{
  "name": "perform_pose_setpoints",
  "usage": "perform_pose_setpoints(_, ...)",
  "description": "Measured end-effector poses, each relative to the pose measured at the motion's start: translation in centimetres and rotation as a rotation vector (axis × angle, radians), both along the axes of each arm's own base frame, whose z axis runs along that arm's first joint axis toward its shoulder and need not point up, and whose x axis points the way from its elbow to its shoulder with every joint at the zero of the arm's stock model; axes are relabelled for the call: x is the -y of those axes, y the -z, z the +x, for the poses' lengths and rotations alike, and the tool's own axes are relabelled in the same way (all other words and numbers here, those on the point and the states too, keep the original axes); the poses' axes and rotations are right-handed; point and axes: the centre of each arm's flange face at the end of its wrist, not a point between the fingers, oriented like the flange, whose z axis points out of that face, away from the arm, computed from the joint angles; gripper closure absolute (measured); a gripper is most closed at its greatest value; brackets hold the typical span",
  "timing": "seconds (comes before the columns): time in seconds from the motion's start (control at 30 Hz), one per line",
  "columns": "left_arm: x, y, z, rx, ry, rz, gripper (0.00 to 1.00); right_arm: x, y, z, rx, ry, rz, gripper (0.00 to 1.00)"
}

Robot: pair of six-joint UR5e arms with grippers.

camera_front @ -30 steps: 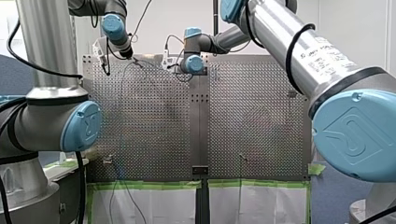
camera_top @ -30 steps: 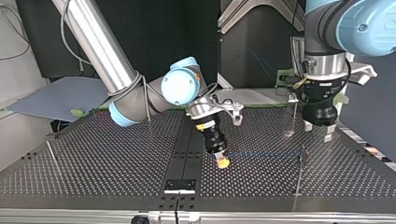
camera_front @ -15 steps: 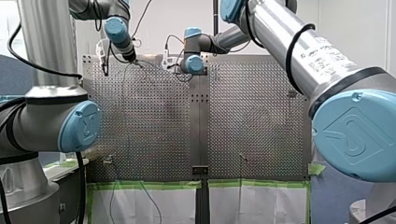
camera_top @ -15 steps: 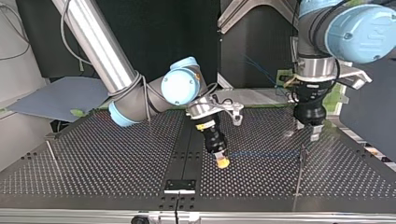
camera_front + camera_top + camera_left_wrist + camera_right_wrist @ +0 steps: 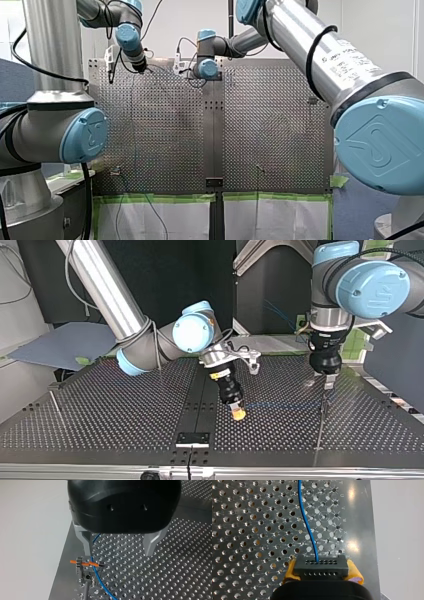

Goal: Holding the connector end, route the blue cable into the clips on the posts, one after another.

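Right wrist view: my right jaws are clamped on the black connector (image 5: 321, 566), with a yellow pad (image 5: 290, 571) pressed against each of its ends. The blue cable (image 5: 308, 527) leaves the connector's holed face and runs ahead of the jaws over the perforated worktop (image 5: 249, 530), near that worktop's edge.

In the top view my right arm comes in from the upper left. It holds the connector near the middle of the frame, tilted, just above the worktop. From there the blue cable shows as a thin line running toward the right, to a slim post (image 5: 320, 425) right of centre. My left jaws hang directly over the top of that post.

In the left wrist view my left jaws stand well apart, the metal fingers (image 5: 84, 541) gripping nothing. The blue cable passes close beside one finger, crosses the orange bar (image 5: 82, 563) of the clip (image 5: 86, 568) on the post and curves away over the worktop. I cannot tell whether it is seated in the clip.

In the front view both jaws work at the worktop's far end, in the upper left of the frame.
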Motion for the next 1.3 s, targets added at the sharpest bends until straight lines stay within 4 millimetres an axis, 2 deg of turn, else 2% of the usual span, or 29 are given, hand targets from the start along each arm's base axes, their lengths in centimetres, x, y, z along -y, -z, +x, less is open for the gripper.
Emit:
perform_pose_setpoints(0.37, 0.0, -0.7, 0.7, 0.058, 0.005, 0.087, 0.00, 0.1, 0.0, 0.0, 0.000, 0.001, 0.000, 1.00)
perform_pose_setpoints(1.3, 0.1, -1.0, 0.9, 0.086, 0.006, 0.090, 0.00, -0.1, 0.1, 0.1, -0.003, -0.008, 0.001, 1.00)
